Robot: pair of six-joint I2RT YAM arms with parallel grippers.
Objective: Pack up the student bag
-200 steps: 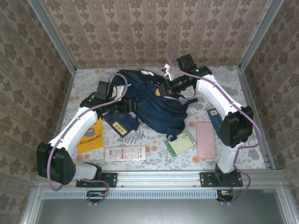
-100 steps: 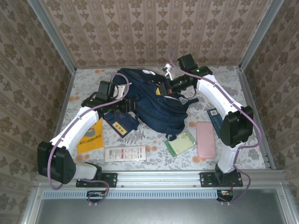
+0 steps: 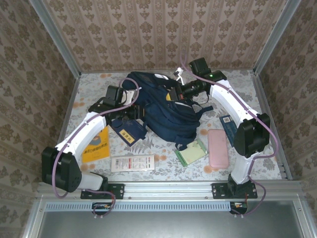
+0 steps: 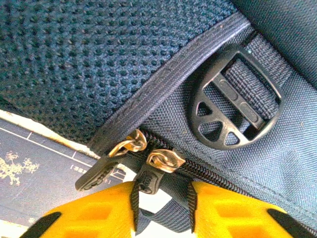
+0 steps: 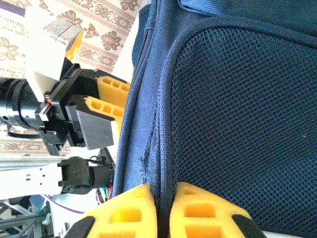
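— On the surface [image 3: 233,84], where is the student bag [image 3: 168,114] being seen?
— Toward the far middle, it is being held from one side: the left end effector [image 4: 161,208] is still closing around a zipper pull [image 4: 148,183], the right end effector [image 5: 163,208] is clamped on a fabric seam [image 5: 157,163].

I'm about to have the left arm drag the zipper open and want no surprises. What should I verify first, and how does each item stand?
1. Bag anchored: ok, the right gripper is clamped on a seam of the student bag.
2. Pull lined up: ok, the zipper pull sits between the left gripper's yellow fingers.
3. Grip firm enough to drag: not yet, the left gripper is still closing.
4. Other tab clear: ok, the second pull lies outside the fingers.
5. Zipper opened: not ok, the two sliders sit together.
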